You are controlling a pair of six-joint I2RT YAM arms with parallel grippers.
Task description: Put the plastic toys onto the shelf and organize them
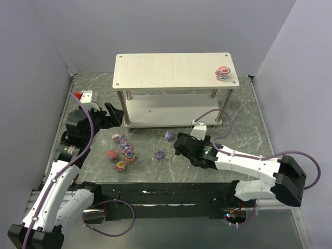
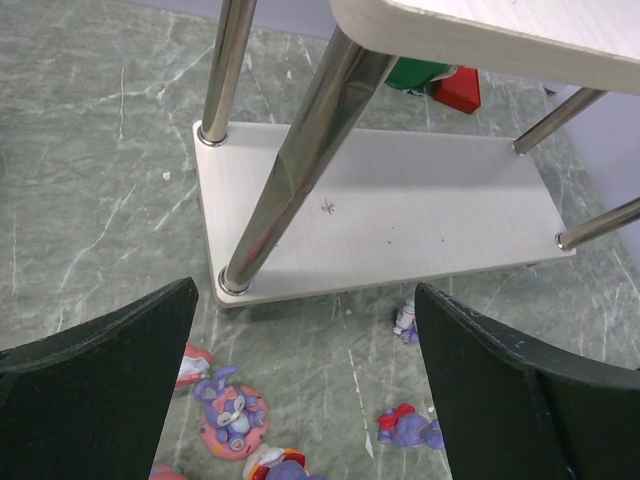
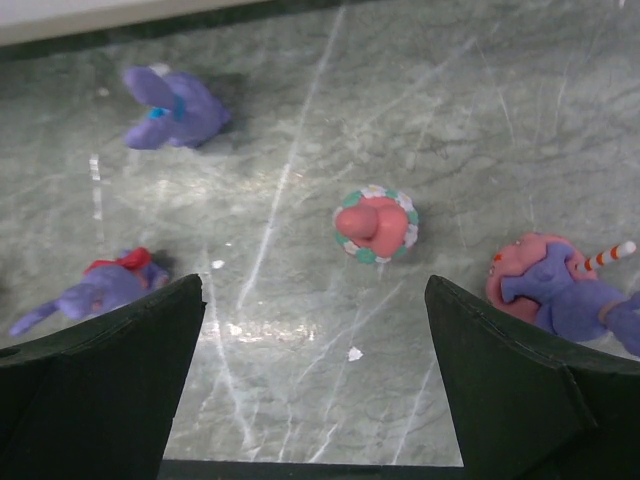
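One toy (image 1: pixel 223 72) atop shelf (image 1: pixel 166 70); loose toys (image 1: pixel 125 151) on table (image 1: pixel 244 122).

Overhead plus 2 wrist close-ups of toys (image 1: pixel 126 151)

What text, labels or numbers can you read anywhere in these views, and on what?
None can be read.
The shelf boards are plain, the toys carry no lettering, and the red and green object beyond the shelf shows no legible print.
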